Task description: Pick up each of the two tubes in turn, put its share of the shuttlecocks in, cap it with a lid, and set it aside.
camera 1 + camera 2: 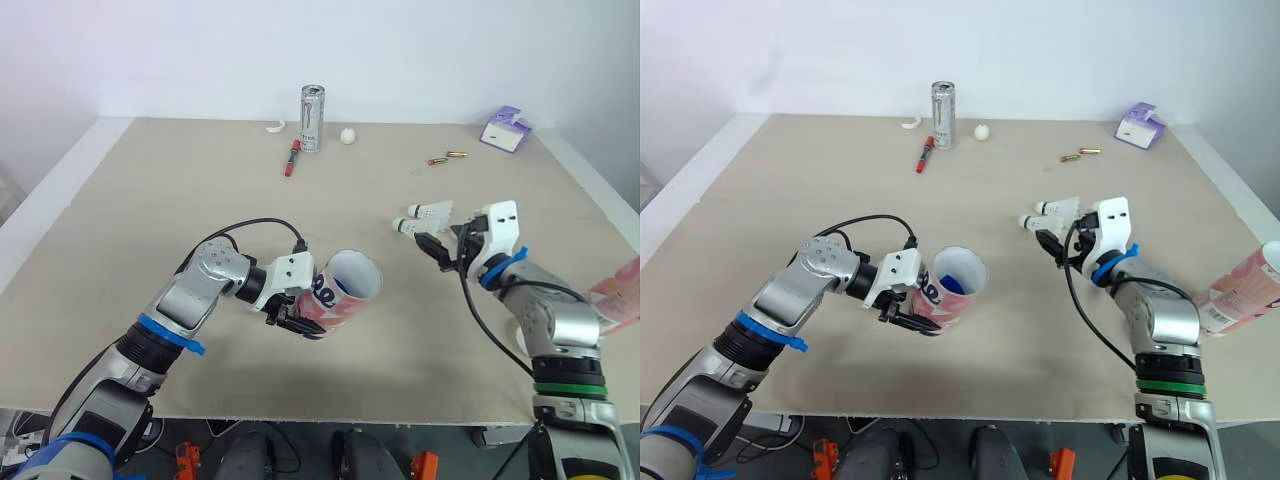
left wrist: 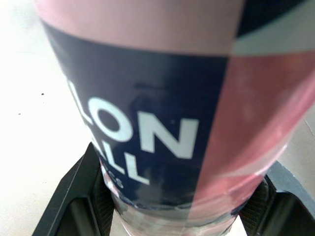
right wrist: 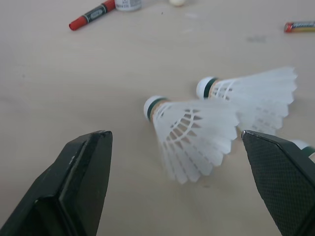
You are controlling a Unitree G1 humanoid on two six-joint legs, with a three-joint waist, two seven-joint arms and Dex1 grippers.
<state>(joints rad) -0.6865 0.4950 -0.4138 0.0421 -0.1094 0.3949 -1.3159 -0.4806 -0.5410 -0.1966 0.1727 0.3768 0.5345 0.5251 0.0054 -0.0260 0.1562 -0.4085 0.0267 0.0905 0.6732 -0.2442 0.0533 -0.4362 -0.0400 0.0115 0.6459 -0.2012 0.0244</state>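
The left gripper [image 1: 295,322] is clenched on the glossy pink-and-navy tube [image 1: 345,290], which it holds tilted with its round open mouth facing up and away. The right gripper [image 1: 447,247] stands spread wide around two white, lattice-skirted shuttlecocks [image 3: 194,130] with green-banded tips, lying on the pale wooden table [image 1: 150,220]. A third shuttlecock [image 3: 302,146] is cut off behind one finger. The right eye view catches something blue inside the tube, hard to make out, and a second pink tube [image 1: 1240,295] at the table's right edge.
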